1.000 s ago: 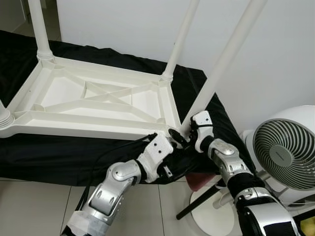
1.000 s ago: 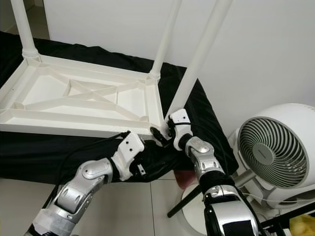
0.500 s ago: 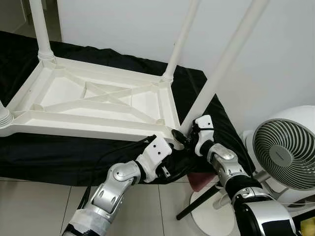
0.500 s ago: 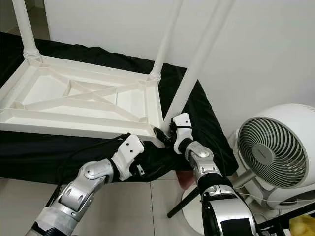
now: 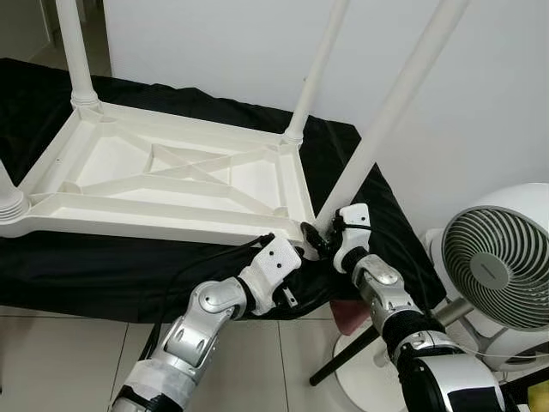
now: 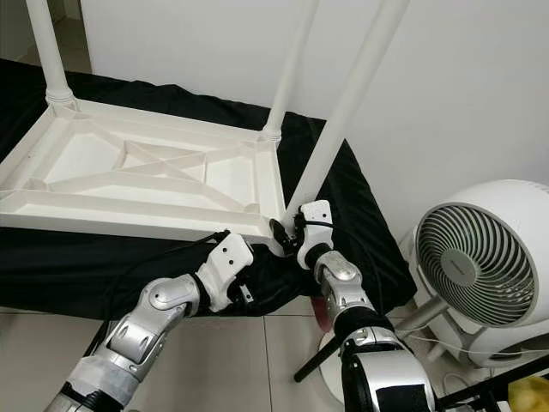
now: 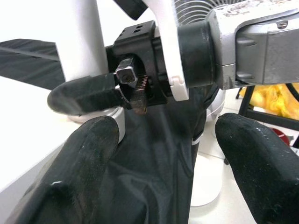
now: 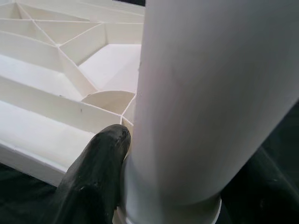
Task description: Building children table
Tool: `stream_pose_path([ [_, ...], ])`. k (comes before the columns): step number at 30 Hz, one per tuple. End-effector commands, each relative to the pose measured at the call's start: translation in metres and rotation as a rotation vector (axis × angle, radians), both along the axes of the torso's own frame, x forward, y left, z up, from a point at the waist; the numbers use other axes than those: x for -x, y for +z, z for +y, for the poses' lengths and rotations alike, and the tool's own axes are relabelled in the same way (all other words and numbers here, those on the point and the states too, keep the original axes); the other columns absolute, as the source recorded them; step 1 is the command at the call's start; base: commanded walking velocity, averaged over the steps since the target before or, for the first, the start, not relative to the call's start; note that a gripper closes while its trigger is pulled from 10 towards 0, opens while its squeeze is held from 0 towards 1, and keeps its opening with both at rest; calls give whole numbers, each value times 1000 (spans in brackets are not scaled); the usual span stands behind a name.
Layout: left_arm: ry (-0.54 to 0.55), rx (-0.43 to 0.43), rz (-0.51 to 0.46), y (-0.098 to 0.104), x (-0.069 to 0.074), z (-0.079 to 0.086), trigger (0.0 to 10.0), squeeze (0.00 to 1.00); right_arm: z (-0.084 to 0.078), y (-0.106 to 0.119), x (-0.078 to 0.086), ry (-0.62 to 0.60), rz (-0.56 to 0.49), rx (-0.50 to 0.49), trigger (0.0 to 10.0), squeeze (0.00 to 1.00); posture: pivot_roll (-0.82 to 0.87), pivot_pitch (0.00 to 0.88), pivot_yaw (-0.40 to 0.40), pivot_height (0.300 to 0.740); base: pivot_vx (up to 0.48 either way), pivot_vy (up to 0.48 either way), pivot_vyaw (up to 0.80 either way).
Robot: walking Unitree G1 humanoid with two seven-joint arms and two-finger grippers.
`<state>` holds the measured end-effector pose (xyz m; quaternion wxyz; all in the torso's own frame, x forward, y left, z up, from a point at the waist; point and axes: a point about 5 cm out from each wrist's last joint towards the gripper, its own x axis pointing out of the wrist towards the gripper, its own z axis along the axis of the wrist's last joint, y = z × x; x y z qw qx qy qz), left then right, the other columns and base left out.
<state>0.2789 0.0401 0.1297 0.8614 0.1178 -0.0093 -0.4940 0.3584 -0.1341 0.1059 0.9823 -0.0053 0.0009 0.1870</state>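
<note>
A white plastic children's table (image 5: 154, 225) lies upside down on a black cloth (image 5: 103, 275). Two legs stand at its far corners, one on the left (image 5: 73, 51) and one on the right (image 5: 313, 73). A third stands at the near left corner (image 5: 7, 202). The fourth leg (image 5: 390, 107) leans at the near right corner, and my right gripper (image 5: 320, 238) is shut around its base. In the right wrist view one black finger (image 8: 96, 182) presses against this leg (image 8: 210, 93). My left gripper (image 7: 170, 158) hangs open just below that corner, close to the right gripper.
A white fan (image 5: 497, 268) on a stand is at the right, near my right arm. A white wall (image 5: 214, 43) rises behind the table. Tiled floor (image 5: 69, 360) lies in front of the cloth-covered surface. A dark red object (image 5: 347, 315) sits below the cloth's right corner.
My right gripper has shifted slightly lower at the corner, still holding the leg. The left gripper stays almost where it was. The view has moved a little.
</note>
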Motion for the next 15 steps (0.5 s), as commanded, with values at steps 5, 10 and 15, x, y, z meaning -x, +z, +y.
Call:
stream_pose_path([
  [5, 58, 0, -15, -1, -5, 0, 10000, 0, -18, -5, 7, -209, -24, -91, 10000, 0, 89, 0, -116, 740, 0, 0, 0],
  [10, 57, -2, -13, 0, -9, 2, 10000, 0, -20, -5, 11, -314, -49, -138, 10000, 0, 83, 0, -99, 740, 0, 0, 0],
  [15, 50, -9, -22, 2, -13, 2, 10000, 0, -10, -8, 19, -405, -71, -170, 10000, 0, 74, 0, -55, 740, 0, 0, 0],
])
